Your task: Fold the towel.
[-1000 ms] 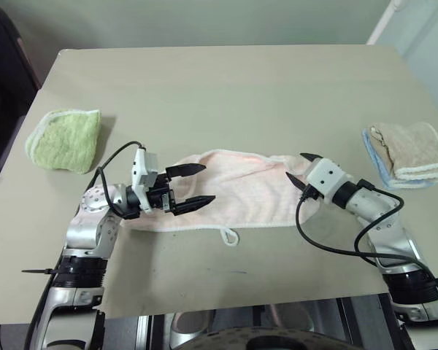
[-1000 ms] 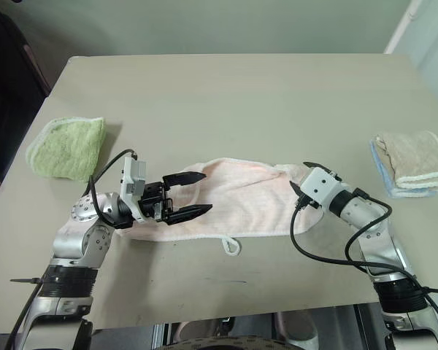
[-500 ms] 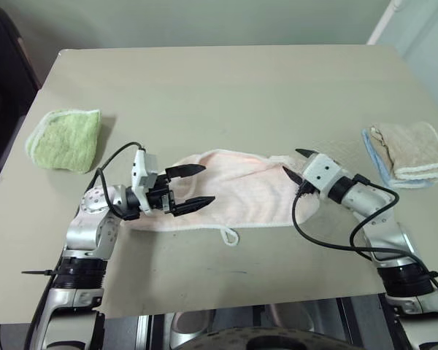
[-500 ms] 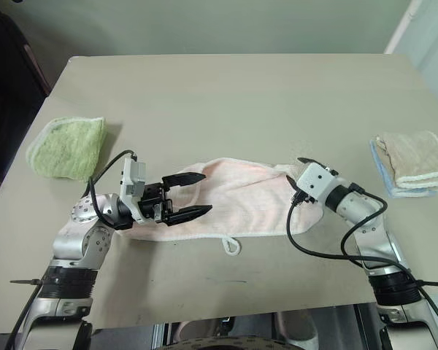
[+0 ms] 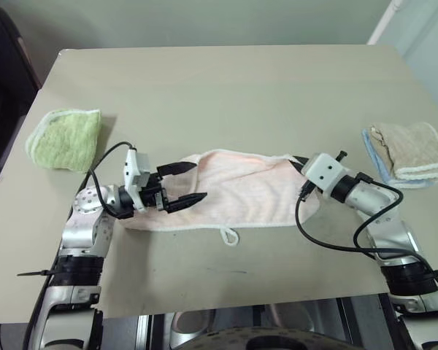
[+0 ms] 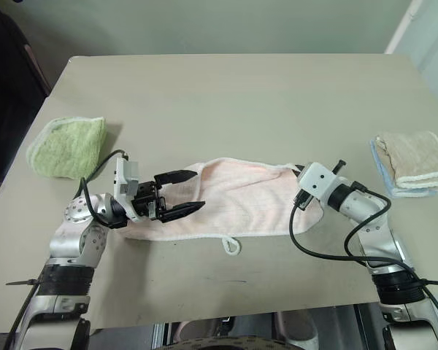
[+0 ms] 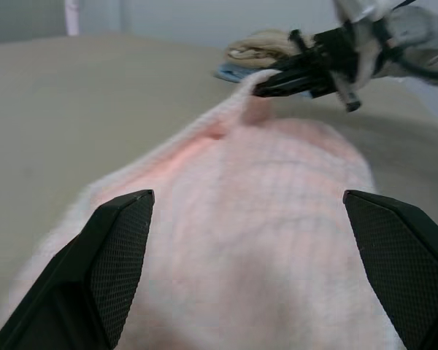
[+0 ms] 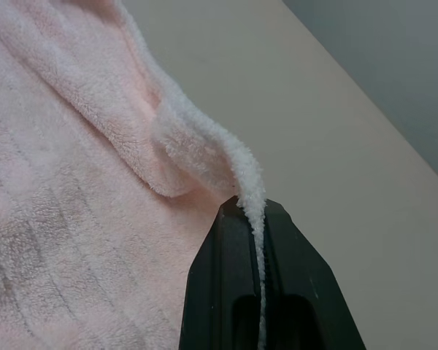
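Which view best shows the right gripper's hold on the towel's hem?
The right wrist view: the right gripper is shut on the towel, its hem pinched. The head views show it at the towel's far corner; the left wrist view shows it from afar.

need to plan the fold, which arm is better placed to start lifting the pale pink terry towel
Right. The right gripper is shut on the pale pink terry towel, pinching its whitish hem. The left gripper hangs open above the other end, gripping nothing.
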Controlling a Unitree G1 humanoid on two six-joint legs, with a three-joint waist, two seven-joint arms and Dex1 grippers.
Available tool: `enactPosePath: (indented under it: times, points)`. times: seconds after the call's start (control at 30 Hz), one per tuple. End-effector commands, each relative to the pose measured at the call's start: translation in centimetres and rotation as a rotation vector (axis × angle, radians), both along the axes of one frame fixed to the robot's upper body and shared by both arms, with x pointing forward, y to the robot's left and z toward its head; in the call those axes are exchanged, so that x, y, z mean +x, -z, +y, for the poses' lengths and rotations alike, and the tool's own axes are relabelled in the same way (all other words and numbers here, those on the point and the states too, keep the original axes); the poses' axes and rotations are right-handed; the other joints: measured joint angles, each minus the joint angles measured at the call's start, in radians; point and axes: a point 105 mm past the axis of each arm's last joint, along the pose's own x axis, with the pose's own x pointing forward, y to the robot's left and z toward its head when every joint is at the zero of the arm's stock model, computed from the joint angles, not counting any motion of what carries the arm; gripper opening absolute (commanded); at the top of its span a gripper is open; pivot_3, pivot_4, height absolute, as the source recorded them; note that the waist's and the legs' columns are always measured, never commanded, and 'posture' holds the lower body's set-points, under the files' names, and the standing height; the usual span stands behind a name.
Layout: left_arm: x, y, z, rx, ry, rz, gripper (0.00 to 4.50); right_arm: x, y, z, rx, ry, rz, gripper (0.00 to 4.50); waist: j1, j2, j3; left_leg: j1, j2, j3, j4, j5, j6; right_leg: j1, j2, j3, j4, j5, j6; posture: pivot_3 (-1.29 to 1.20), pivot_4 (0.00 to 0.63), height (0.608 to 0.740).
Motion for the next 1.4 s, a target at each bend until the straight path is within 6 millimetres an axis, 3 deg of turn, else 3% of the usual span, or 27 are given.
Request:
enactPosePath:
  times: [0.03, 0.23, 0.33, 0.53, 0.67, 0.83, 1.03, 1.23, 1.4]
  points:
    - [0.7, -0.5, 1.7, 0.035, -0.052, -0.056, 4.5, -0.1, -3.4, -0.3, 0.034, -0.019, -0.069, 0.01, -0.001, 0.0, 0.0, 0.0, 0.0, 0.0, 0.0, 0.0, 0.0, 0.0, 0.0, 0.0, 0.0, 0.0, 0.0, 0.0, 0.15, 0.74]
    - [0.6, 0.0, 2.8, 0.054, -0.064, -0.049, 4.5, 0.1, -6.6, -0.3, 0.076, -0.026, -0.107, 0.01, -0.002, 0.0, 0.0, -0.002, 0.0, 0.0, -0.001, 0.0, 0.0, -0.002, 0.0, 0.0, 0.0, 0.0, 0.001, 0.0, 0.15, 0.74]
    - [0.4, 0.2, 3.1, 0.074, -0.062, -0.036, 4.5, 0.4, -9.3, -0.5, 0.124, -0.017, -0.142, 0.01, -0.003, 0.0, 0.0, -0.002, 0.0, 0.0, -0.001, 0.0, 0.0, -0.002, 0.0, 0.0, 0.0, 0.0, 0.001, 0.0, 0.15, 0.74]
    - [-0.7, -0.3, 2.7, -0.008, -0.019, 0.05, 4.5, 0.9, -11.8, -1.0, 0.111, 0.001, -0.208, 0.01, -0.003, 0.0, 0.0, -0.002, 0.0, 0.0, -0.001, 0.0, 0.0, -0.003, 0.0, 0.0, 0.0, 0.0, 0.0, 0.0, 0.15, 0.74]
    - [-2.8, 0.6, 2.4, 0.021, 0.057, 0.169, 4.5, 1.0, -12.3, -1.1, 0.098, 0.0, -0.224, 0.01, -0.006, 0.0, 0.0, -0.005, 0.0, 0.0, -0.001, 0.0, -0.001, -0.006, 0.0, 0.0, 0.0, 0.0, 0.0, 0.0, 0.15, 0.74]
    - [-3.8, -0.2, 0.8, 0.024, 0.122, 0.141, 4.5, 1.1, -12.7, -1.0, 0.093, -0.004, -0.237, 0.01, -0.001, 0.0, 0.0, -0.005, 0.0, 0.0, -0.002, 0.001, -0.002, -0.007, 0.0, -0.001, 0.0, -0.001, -0.001, 0.0, 0.15, 0.74]
    - [-2.9, -0.3, -1.2, 0.066, 0.162, 0.08, 4.5, 1.2, -13.2, -0.6, 0.089, -0.011, -0.254, 0.01, -0.001, 0.0, 0.0, -0.005, 0.0, 0.0, -0.001, 0.001, -0.001, -0.007, 0.0, 0.0, 0.001, 0.0, -0.002, 0.0, 0.15, 0.74]
    - [-2.0, 1.8, -0.3, 0.273, 0.174, -0.026, 4.5, 1.2, -13.4, -0.5, 0.082, -0.009, -0.264, 0.01, -0.003, 0.0, 0.0, -0.005, 0.0, 0.0, -0.001, 0.001, -0.001, -0.007, 0.0, 0.0, 0.001, 0.002, 0.0, 0.0, 0.15, 0.74]
    - [-1.5, 1.5, -1.2, 0.234, 0.166, -0.071, 4.5, 1.1, -13.2, -0.5, 0.078, -0.003, -0.27, 0.01, -0.003, 0.0, 0.0, -0.006, 0.0, 0.0, -0.001, 0.001, -0.001, -0.007, 0.0, 0.0, 0.0, 0.003, 0.002, 0.0, 0.15, 0.74]
